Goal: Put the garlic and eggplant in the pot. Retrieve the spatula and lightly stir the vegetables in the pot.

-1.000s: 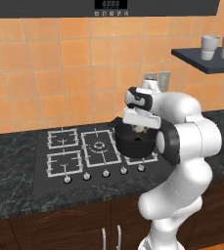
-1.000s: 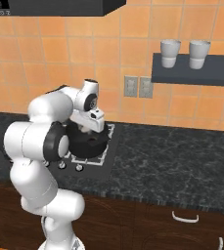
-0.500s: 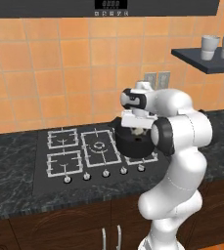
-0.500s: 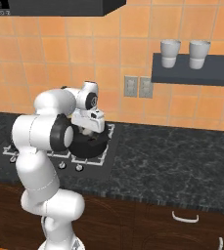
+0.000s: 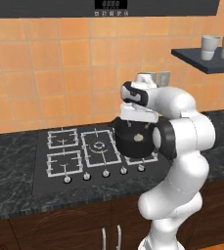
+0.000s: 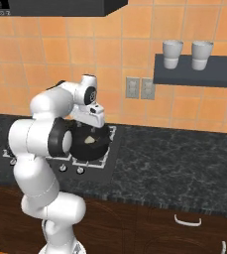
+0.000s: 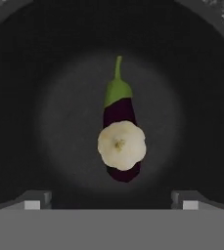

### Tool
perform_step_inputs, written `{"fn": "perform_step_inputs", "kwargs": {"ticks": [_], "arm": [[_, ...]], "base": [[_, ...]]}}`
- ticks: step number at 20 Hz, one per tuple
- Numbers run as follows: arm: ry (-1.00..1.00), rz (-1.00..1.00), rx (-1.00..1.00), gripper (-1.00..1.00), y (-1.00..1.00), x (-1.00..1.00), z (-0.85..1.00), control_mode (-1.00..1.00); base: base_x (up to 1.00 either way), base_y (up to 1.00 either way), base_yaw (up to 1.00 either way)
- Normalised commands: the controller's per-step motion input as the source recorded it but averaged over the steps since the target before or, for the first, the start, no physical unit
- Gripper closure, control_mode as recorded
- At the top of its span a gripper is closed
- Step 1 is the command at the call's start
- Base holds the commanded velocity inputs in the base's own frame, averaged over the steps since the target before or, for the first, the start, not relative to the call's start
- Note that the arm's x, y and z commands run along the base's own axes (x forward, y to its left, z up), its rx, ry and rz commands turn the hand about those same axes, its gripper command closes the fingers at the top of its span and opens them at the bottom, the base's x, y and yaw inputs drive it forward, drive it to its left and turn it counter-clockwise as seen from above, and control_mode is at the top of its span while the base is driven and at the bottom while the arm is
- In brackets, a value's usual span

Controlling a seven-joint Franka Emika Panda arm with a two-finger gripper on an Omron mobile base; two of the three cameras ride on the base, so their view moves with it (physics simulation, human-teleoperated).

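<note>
Garlic lies straight ahead of the claw, resting on top of the eggplant in the middle of the pot, with the eggplant's green stem pointing away from the claw. Both fingertips stand wide apart at either side, holding nothing. From the base views the claw hangs just above the pot, which sits on the stove set in the dark surface. Beyond, high on a shelf, stand two cups.

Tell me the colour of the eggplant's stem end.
Green; the eggplant body is dark purple. Clearest in the hand view.
</note>
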Motion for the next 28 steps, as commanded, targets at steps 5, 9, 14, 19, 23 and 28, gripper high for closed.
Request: {"fn": "perform_step_inputs", "kwargs": {"ticks": [5,9,14,19,23,28], "arm": [[-0.13,0.10,0.00,-1.00,0.28,-0.56,1.00,-1.00],[-0.23,0.20,0.00,-1.00,0.21,-0.92,1.00,-1.00],[-0.30,0.21,-0.01,-1.00,0.11,-1.00,1.00,-1.00],[-0.08,-0.01,-0.01,-1.00,-0.01,-0.15,0.13,-1.00],[0.00,0.00,0.00,-1.00,0.00,0.00,0.00,-1.00],[0.00,0.00,0.00,-1.00,0.00,0.00,0.00,-1.00]], "base": [[0.00,0.00,0.00],[0.00,0.00,0.00],[0.00,0.00,0.00],[0.00,0.00,0.00],[0.00,0.00,0.00],[0.00,0.00,0.00]]}}
